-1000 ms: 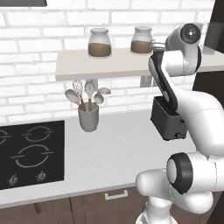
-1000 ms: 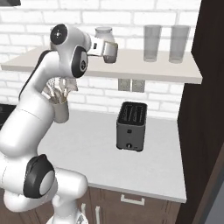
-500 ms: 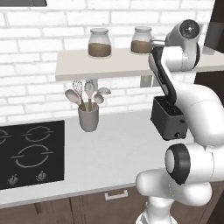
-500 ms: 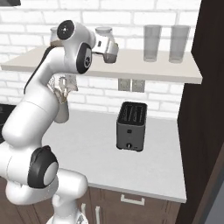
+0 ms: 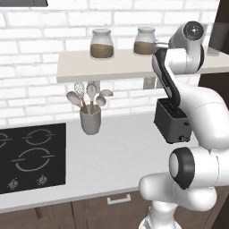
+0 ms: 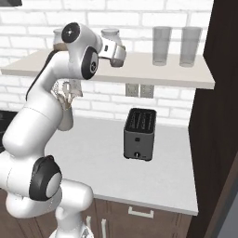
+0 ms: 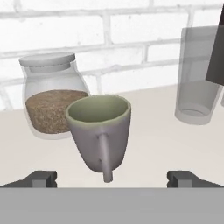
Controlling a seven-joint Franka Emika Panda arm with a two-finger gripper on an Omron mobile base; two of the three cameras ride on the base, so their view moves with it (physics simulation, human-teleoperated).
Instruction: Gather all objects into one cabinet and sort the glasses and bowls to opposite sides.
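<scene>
Here the long pale wall shelf [image 6: 186, 79] carries everything that matters, and the white arm's two-finger gripper [image 7: 113, 178] is raised to its level with jaws spread wide and nothing between them. Directly ahead in the hand view stands the grey-green handled mug [image 7: 101, 132], empty, upright on the shelf, its handle turned toward the camera. To grasp it well, I would advance level until the fingertips [image 7: 41, 178] straddle the body, then close, clearing the handle. Just behind the mug sits a lidded clear glass jar [image 7: 50, 102] about half full of brown grains; to the right, an empty clear tumbler [image 7: 197, 78] stands apart.
</scene>
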